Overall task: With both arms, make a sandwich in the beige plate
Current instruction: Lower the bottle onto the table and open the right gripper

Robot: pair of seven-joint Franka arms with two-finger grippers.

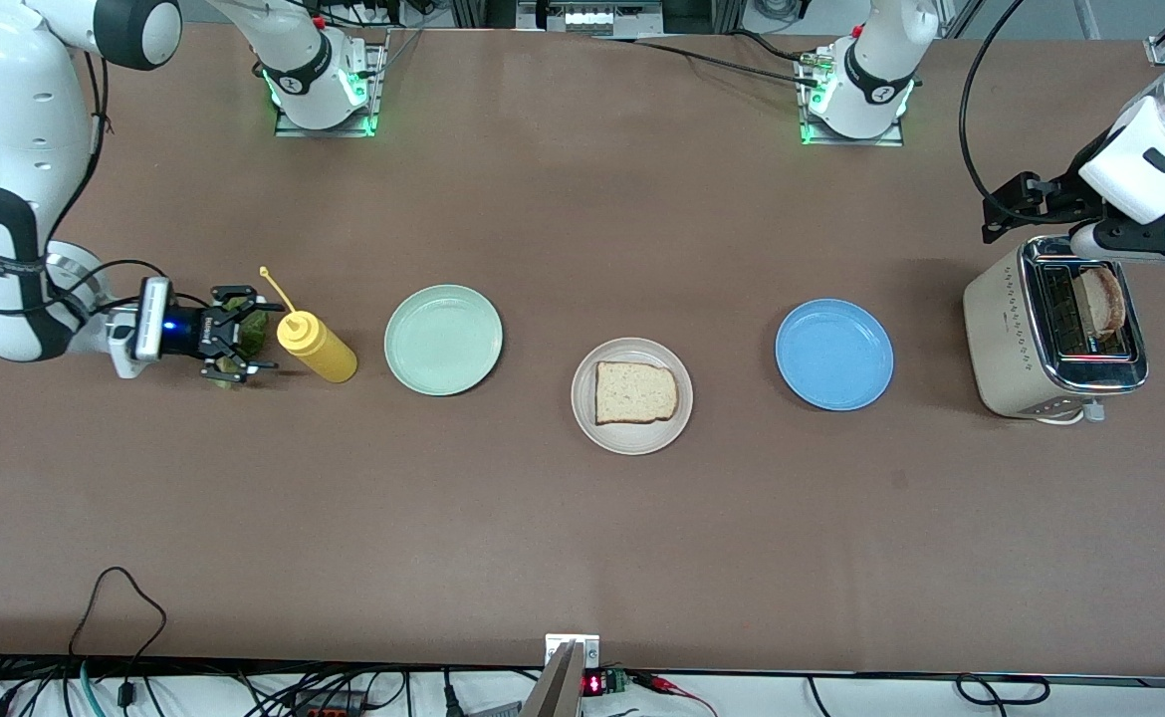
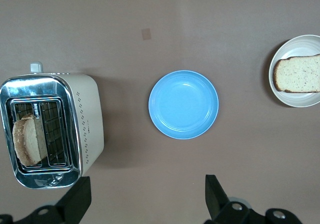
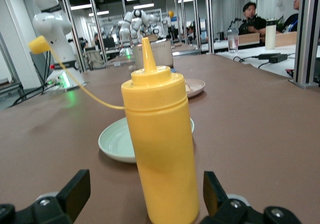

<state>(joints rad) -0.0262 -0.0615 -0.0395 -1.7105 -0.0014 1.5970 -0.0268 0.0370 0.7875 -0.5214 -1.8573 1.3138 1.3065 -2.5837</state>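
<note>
Right gripper (image 1: 239,349), fingers spread, low at the table's right-arm end; yellow squeeze bottle (image 1: 317,346) stands directly before it, mint-green plate (image 1: 443,340) just past. Toaster (image 1: 1055,329) blocks the left-arm end.

left claw (image 2: 145,199) raised, open; right claw (image 3: 142,199) low, level, open
</note>
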